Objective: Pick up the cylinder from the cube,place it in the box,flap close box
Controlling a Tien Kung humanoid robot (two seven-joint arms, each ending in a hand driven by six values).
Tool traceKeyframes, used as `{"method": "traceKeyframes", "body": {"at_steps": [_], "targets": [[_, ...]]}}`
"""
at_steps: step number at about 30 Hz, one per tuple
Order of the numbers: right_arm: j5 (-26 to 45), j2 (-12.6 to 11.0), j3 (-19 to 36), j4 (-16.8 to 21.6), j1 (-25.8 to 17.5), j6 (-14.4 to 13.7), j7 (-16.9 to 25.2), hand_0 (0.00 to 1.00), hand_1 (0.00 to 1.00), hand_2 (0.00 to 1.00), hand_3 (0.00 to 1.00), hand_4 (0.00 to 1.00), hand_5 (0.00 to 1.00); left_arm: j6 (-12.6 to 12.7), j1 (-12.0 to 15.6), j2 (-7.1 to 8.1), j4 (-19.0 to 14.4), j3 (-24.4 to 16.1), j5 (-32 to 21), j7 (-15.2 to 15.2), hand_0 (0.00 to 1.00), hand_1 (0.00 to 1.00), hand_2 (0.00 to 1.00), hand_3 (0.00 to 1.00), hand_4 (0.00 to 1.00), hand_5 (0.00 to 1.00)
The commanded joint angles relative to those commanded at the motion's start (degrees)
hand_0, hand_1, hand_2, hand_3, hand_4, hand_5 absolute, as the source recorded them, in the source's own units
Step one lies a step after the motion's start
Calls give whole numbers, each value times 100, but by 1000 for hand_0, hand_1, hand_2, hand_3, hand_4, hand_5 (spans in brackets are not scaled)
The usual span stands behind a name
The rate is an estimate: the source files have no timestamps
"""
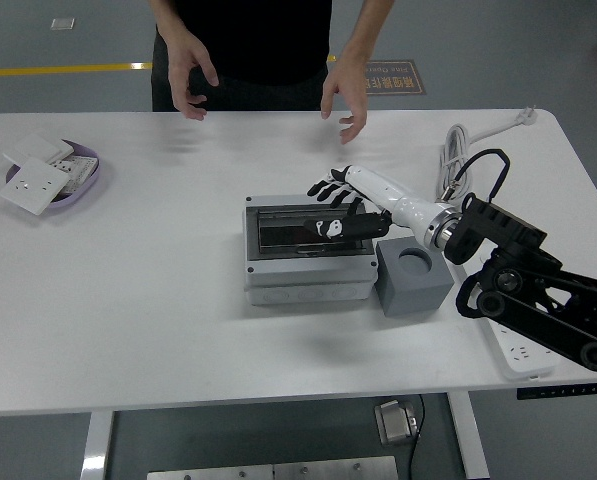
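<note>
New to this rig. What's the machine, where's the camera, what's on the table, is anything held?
It is a humanoid robot at a white table, seen by one camera high on the robot's side looking down. Only its black right arm shows; the white five-fingered right hand lies flat on the lowered lid of a grey plastic box, holding nothing. Beside the box sits a grey cube with a round hole, empty. Also present: a white power strip and a purple dish of white switch plates. A person's hands hover at the far edge.

a purple bowl (90,170) holding white sockets (33,187), a power strip (518,345).
</note>
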Motion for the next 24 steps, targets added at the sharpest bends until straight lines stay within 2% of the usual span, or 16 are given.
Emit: {"method": "traceKeyframes", "body": {"at_steps": [3,7,8,11,15,19,20,24], "targets": [[322,12,632,3,-397,-227,252,477,619,679,731,768,463,4,26,-16,5,-26,14,6,582,626,583,608,742,161],[835,213,1509,-334,-949,-492,658,477,619,679,731,768,463,8,64,-44,12,-86,59,13,582,626,583,608,742,161],[943,259,1712,-428,-1071,-523,724,481,602,650,688,769,462,9,70,-50,12,-108,76,14,582,626,583,608,742,161],[1283,407,2301,-727,-1466,-537,963,481,602,650,688,769,462,17,94,-70,15,-173,122,20,582,626,583,608,742,161],[1803,590,2909,-1093,-1937,-383,1397,515,604,630,667,763,465,39,136,-107,23,-212,154,48,582,625,583,608,742,161],[2264,722,3391,-1201,-2166,-291,1619,515,604,630,667,763,465,50,178,-138,32,-248,170,67,582,625,583,608,742,161],[2292,735,3457,-1198,-2172,-309,1607,618,633,646,666,765,457,51,180,-141,33,-251,173,70,582,625,583,608,742,162],[2215,724,3556,-1135,-2129,-419,1508,618,633,646,666,765,457,51,163,-122,36,-248,186,76,582,625,583,608,742,162]]}}
